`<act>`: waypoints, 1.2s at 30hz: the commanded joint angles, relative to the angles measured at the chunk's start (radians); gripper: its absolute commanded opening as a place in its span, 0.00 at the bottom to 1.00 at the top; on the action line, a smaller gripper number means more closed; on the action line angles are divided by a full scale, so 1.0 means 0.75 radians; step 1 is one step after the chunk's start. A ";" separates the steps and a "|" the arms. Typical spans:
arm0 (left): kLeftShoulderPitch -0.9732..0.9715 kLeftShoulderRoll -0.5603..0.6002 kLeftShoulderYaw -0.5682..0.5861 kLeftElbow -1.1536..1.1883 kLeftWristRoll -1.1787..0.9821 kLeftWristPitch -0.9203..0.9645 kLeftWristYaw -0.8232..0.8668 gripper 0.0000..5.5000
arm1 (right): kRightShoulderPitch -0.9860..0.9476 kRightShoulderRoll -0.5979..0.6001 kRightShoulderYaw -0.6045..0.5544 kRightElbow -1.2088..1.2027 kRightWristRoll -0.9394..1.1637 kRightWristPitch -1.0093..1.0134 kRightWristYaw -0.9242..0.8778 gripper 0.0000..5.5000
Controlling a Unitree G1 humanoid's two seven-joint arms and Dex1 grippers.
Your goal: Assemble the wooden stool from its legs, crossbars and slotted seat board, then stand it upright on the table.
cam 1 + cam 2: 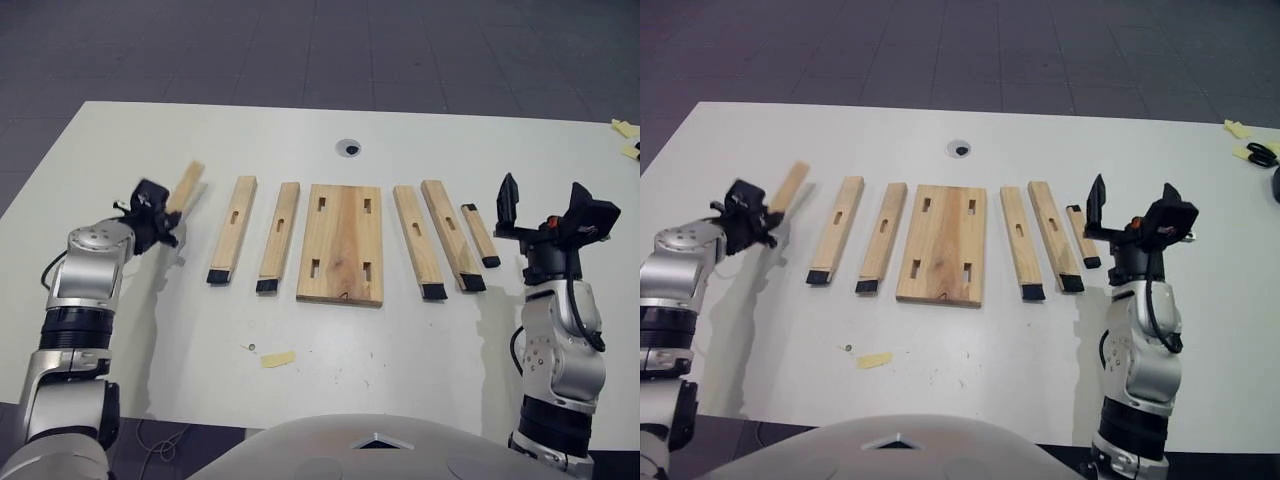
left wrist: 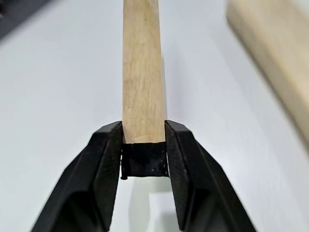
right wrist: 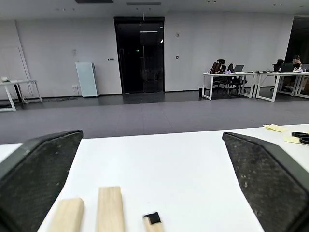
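The slotted seat board (image 1: 342, 243) lies flat mid-table. Two black-tipped legs (image 1: 233, 229) (image 1: 279, 236) lie to its left, two more (image 1: 415, 240) (image 1: 451, 234) to its right, with a short crossbar (image 1: 480, 234) beyond them. At the far left my left gripper (image 1: 150, 215) is shut on the black-tipped end of another wooden bar (image 1: 187, 186); the left wrist view shows the bar (image 2: 143, 87) clamped between both fingers, low over the table. My right gripper (image 1: 545, 205) stands open and empty, raised to the right of the short crossbar, its fingers (image 3: 38, 174) wide apart.
The white table (image 1: 150, 330) has a round cable hole (image 1: 348, 148) behind the board. A scrap of yellow tape (image 1: 278, 358) and a small screw (image 1: 251, 347) lie near the front. More tape (image 1: 625, 128) and scissors (image 1: 1262, 152) sit at the far right corner.
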State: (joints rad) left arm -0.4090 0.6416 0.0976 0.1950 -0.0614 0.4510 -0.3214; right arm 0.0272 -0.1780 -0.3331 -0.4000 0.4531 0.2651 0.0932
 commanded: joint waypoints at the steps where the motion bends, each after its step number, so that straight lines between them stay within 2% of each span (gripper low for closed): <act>1: -0.151 -0.113 -0.011 -0.318 -0.093 -0.162 -0.043 0.24 | -0.152 0.057 0.047 -0.103 0.582 0.285 0.090 0.98; 3: -0.125 -0.137 -0.114 -0.453 -0.150 -0.210 -0.182 0.24 | -0.205 0.073 0.094 -0.119 0.818 0.389 0.119 0.98; 8: -0.032 -0.156 -0.277 -0.608 -0.228 -0.266 -0.409 0.24 | -0.384 0.144 0.180 -0.028 1.013 0.479 0.059 0.98; 15: 0.046 -0.186 -0.347 -0.744 -0.259 -0.222 -0.475 0.24 | -0.402 0.194 0.273 0.060 0.904 0.449 0.020 0.98; 26: 0.080 -0.191 -0.362 -0.759 -0.213 -0.225 -0.476 0.24 | -0.430 0.245 0.295 0.012 0.913 0.418 0.027 0.68; 36: 0.095 -0.195 -0.386 -0.763 -0.180 -0.239 -0.484 0.24 | -0.372 0.246 0.402 0.003 0.688 0.362 0.042 0.38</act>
State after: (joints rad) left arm -0.3485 0.4883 -0.1875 -0.3684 -0.2118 0.2796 -0.6804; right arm -0.2601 0.0058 -0.0450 -0.3838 1.0007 0.5486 0.1184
